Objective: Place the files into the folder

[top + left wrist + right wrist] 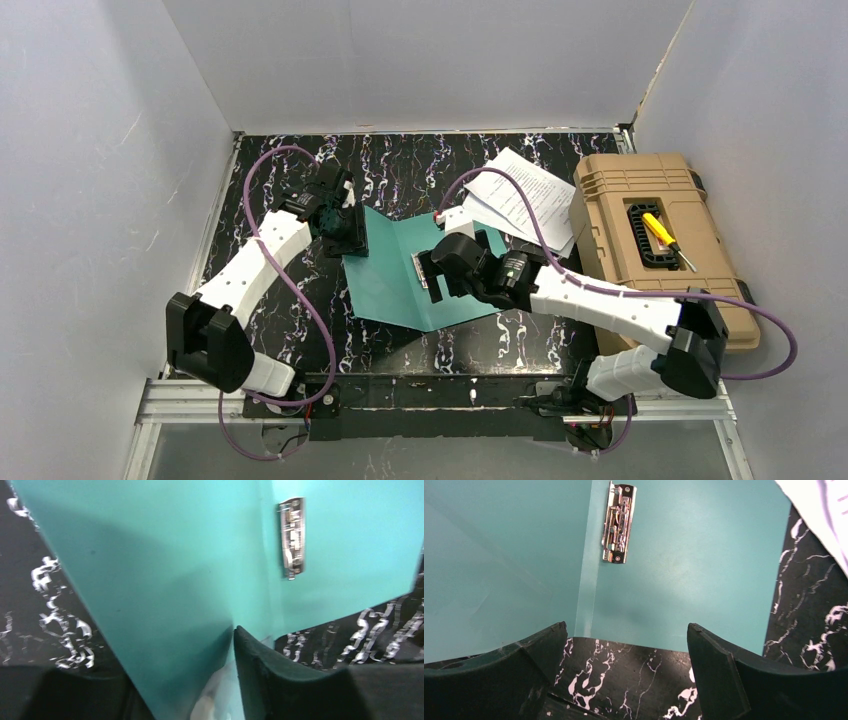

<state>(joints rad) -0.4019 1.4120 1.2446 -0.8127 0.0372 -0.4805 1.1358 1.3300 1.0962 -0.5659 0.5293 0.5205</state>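
Our left gripper (pixel 342 230) is letting go of the raised left cover of the folder (pixel 385 285), mid-frame; our right gripper (pixel 438 268) hangs spread near its clip (pixel 619 522). Papers (pixel 525 195) lie upper right. We fear this release lets the cover flop shut.

Tan toolbox (pixel 608 215) carries what looks like a yellow screwdriver (pixel 666 240).

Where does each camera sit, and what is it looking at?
Top external: above and behind the arms, looking down on folder and files; both arms show.
Left wrist: on the left arm, facing the folder cover that the left gripper is letting go of.
Right wrist: over the folder, looking down past the open right gripper.
Both wrist views share the metal clip.
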